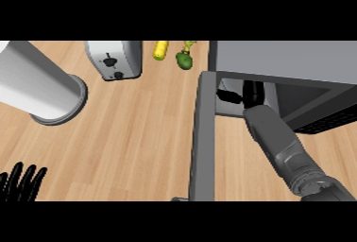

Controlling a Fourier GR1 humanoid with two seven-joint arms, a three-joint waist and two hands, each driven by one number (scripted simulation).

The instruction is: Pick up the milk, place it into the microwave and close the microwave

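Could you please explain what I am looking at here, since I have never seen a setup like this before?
This is one view from a humanoid robot's head, looking steeply down at a wooden counter. The grey microwave stands open, its door swung towards us. The robot's right hand reaches inside it; whether it holds the milk is hidden. The left hand rests open at the lower left. Also there: a toaster, a tall white cylinder, and yellow and green produce.

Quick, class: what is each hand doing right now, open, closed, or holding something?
Left hand: open, resting at the lower left edge.
Right hand: inside the microwave; state cannot be told.
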